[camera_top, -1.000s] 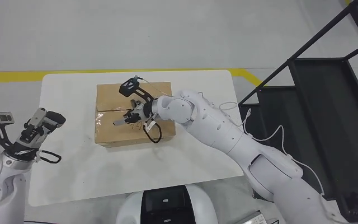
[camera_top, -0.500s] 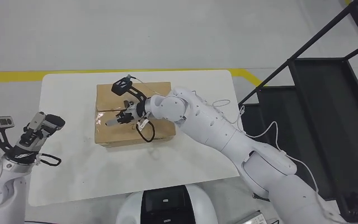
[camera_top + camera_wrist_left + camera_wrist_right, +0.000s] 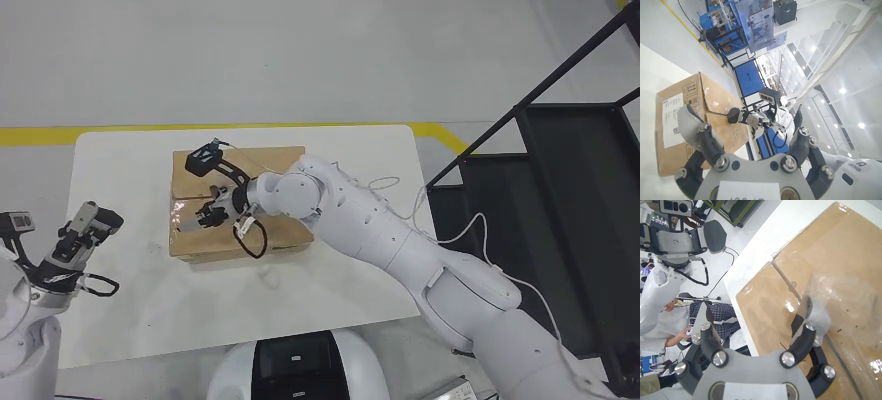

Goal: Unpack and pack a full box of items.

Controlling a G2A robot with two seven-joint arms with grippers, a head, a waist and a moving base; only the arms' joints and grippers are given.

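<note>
A closed brown cardboard box (image 3: 262, 172) stands on the white table (image 3: 340, 270), its top seam sealed with clear tape. My right gripper (image 3: 203, 217) is open over the left part of the box top. In the right wrist view, one fingertip (image 3: 807, 303) rests on the seam (image 3: 783, 277) and a loose piece of clear tape (image 3: 840, 298) lies against it. The left wrist view shows the box (image 3: 672, 113) with its label side and the right gripper (image 3: 734, 116) on top. My left gripper (image 3: 84, 228) is open and empty, just inside the table's left edge.
Bare table lies right of and in front of the box. A black stair frame (image 3: 560, 170) stands beyond the table's right side. A yellow floor line (image 3: 100, 131) runs behind the table.
My right gripper has slid left along the box's top seam toward its left end. The left arm has drifted slightly lower at the table's left edge.
</note>
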